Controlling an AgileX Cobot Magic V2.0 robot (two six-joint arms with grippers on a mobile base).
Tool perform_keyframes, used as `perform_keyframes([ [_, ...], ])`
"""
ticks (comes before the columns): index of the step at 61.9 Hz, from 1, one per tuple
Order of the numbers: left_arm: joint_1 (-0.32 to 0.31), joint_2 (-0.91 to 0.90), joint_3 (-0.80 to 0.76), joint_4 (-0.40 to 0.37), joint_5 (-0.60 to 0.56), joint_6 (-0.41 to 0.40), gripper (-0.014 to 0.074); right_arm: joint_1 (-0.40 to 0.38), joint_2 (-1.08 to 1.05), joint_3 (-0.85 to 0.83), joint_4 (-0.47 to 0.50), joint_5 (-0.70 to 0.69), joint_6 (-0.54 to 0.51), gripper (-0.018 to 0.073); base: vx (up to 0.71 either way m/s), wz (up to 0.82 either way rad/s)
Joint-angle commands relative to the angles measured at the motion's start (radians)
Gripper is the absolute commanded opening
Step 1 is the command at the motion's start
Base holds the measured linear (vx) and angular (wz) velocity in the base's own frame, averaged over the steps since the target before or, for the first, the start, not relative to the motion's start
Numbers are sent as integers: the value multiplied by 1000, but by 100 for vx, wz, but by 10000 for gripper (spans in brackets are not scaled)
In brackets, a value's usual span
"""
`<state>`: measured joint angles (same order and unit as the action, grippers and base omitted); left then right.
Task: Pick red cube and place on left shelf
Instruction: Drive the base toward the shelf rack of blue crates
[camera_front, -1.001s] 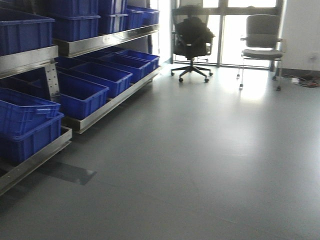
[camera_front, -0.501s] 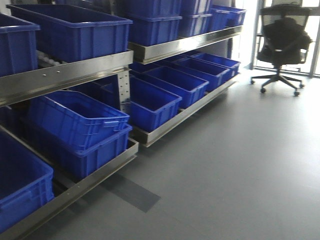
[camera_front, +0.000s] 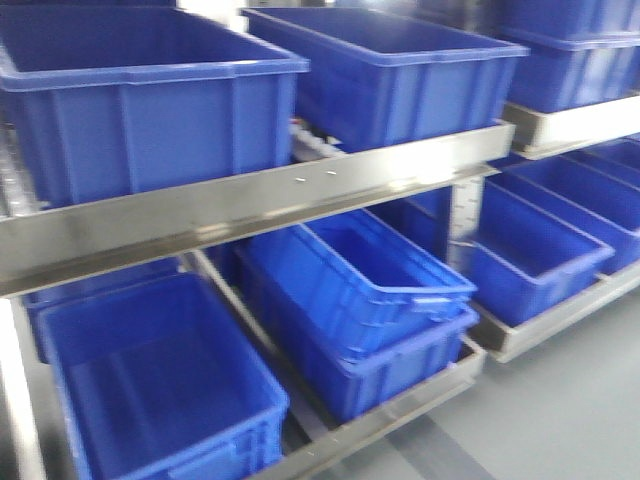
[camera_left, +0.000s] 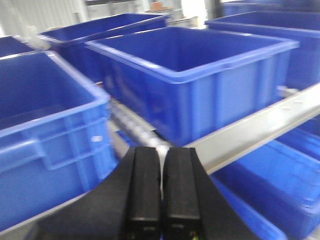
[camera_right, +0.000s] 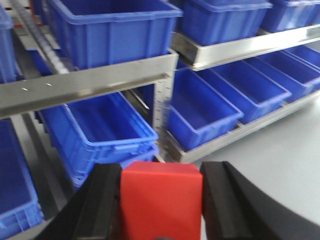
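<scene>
The red cube (camera_right: 160, 200) sits between the black fingers of my right gripper (camera_right: 161, 172), which is shut on it. It hangs in front of the left shelf (camera_right: 90, 82), a tiered steel rack with flat front rails and blue crates (camera_right: 105, 27). The shelf fills the front view (camera_front: 300, 190) with large blue crates (camera_front: 150, 100) on both tiers. My left gripper (camera_left: 161, 152) is shut and empty, its black fingers (camera_left: 146, 185) together, just in front of the upper rail (camera_left: 260, 127) and a blue crate (camera_left: 200, 75). The white roller track (camera_left: 132, 125) shows between crates.
A perforated steel upright (camera_right: 162, 117) stands between two bays of the rack. Grey floor (camera_right: 280, 165) lies at the lower right. Two crates sit stacked on the lower tier (camera_front: 370, 290). Another lower crate (camera_front: 150, 390) is at the left.
The front view has swung left and closer to the rack. The office chairs and most of the open floor have left the view; blue crates now fill it.
</scene>
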<state>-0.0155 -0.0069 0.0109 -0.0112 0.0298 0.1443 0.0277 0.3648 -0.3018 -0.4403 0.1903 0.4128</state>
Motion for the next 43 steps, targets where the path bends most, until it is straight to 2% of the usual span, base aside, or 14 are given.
perform_keyframes([
  [1,-5,4,22,-5,-90,1,106,-6,9,-29,-21,-74,-7,57,38,54],
  [34,-5,4,22,-5,-90,1,106,-6,9,-29,-21,-74,-7,57,28,59],
  [43,-5,4,22,-5,-90,1,106,-6,9,-29,-21,-74,-7,57,16,36],
])
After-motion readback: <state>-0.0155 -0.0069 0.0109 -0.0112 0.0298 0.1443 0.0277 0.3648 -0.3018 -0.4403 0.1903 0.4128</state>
